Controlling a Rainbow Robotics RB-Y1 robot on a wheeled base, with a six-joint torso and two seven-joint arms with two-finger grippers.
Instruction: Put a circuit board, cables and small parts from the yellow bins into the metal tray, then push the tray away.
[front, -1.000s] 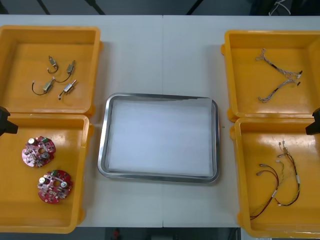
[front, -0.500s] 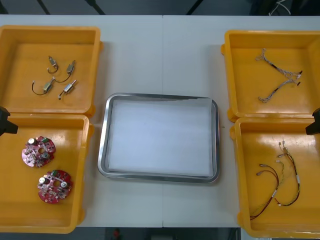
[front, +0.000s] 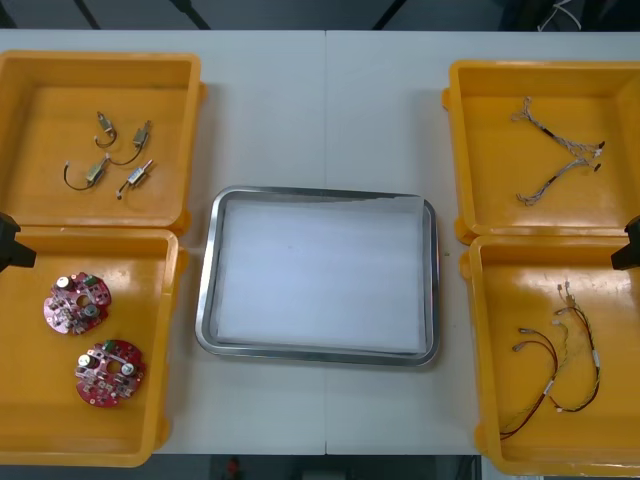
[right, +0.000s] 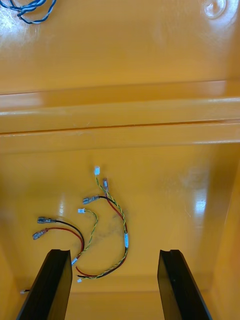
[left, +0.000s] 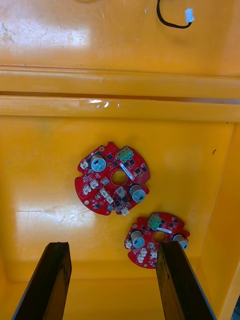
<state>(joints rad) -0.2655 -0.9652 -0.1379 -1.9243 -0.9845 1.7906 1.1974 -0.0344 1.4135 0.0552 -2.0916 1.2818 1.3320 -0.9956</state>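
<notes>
Bins (front: 45, 120) hold circuit boards (front: 77, 303), cables (front: 560, 150), small metal parts (front: 140, 133).

The yellow bins (front: 100, 57) at the counter's (front: 322, 110) side edges are smooth, glossy plastic. The counter is matt and light. The metal tray (front: 207, 300) has a shiny rim, matt white inside.

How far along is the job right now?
Nothing is done yet: the tray holds nothing. Nothing is in hand: the left gripper is open above the boards, the right gripper open above the red and yellow cables. Left to do: a board, cables, small parts, then pushing the tray.
</notes>
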